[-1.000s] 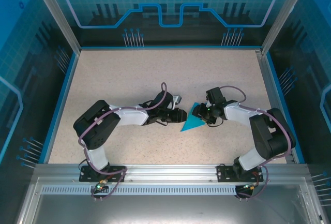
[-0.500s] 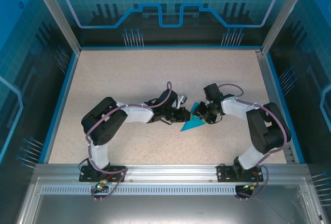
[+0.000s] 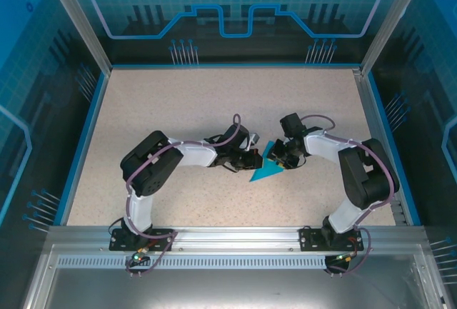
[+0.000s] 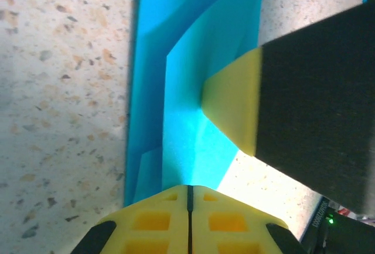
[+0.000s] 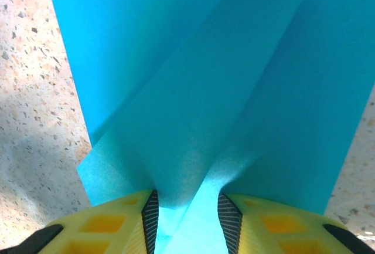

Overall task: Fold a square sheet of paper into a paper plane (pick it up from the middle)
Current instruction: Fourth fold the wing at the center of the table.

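Note:
The square sheet of paper lies folded into a pointed cyan shape, the paper plane [image 3: 267,170], at the middle of the table. Its layered creases show close up in the left wrist view [image 4: 187,90] and the right wrist view [image 5: 205,90]. My left gripper [image 3: 255,159] comes from the left; its yellow jaws [image 4: 188,187] are pressed together on the paper's near edge. My right gripper [image 3: 278,158] comes from the right. Its jaws [image 5: 186,198] stand partly apart, closing around a raised fold of the paper between the ribbed pads. One right finger [image 4: 231,107] rests on the paper opposite the left jaws.
The speckled beige tabletop [image 3: 178,109] stretches free to the back and both sides. A blue rim [image 3: 86,138] and metal posts frame it. The aluminium rail [image 3: 228,241] with the arm bases runs along the near edge.
My left gripper has slid right to the paper and shut on its edge. My right gripper has narrowed onto the fold.

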Available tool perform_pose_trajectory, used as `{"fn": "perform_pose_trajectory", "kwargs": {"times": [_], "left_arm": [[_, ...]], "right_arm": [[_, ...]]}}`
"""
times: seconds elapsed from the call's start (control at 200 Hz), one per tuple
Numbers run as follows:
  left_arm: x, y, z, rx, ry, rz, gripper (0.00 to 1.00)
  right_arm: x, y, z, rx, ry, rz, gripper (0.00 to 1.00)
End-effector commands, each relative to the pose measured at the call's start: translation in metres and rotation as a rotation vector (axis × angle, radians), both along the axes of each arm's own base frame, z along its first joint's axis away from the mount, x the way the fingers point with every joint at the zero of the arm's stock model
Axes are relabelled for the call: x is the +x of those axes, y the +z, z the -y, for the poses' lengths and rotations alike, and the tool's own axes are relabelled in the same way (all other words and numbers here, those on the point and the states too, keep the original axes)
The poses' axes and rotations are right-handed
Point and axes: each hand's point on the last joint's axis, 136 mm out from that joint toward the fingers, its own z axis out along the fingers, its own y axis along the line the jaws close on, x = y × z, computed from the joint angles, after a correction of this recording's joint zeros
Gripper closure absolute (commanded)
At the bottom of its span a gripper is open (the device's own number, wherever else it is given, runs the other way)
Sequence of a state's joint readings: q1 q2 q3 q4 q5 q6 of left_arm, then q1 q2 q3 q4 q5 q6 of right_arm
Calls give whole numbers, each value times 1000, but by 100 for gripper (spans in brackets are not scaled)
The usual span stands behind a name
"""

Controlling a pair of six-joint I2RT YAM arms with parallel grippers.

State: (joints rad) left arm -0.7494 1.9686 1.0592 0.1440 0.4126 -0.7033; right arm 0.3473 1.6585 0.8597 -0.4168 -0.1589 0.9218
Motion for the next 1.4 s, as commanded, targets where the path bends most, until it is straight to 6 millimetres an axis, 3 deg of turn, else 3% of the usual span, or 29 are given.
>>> {"fn": "perform_pose_trajectory", "kwargs": {"times": [0.0,0.995,1.055,1.396], "left_arm": [[1,-5,0,43,-9,8,94],[4,-21,-6,134,-1,-19,96],[4,-21,-7,137,0,-20,96],[3,-21,-10,149,4,-22,96]], "right_arm": [[-31,-32,24,-138,-26,-143,63],[-37,-37,22,-141,-24,-212,65],[-27,-32,17,-130,-21,-189,65],[-28,-37,16,-131,-15,-215,62]]}}
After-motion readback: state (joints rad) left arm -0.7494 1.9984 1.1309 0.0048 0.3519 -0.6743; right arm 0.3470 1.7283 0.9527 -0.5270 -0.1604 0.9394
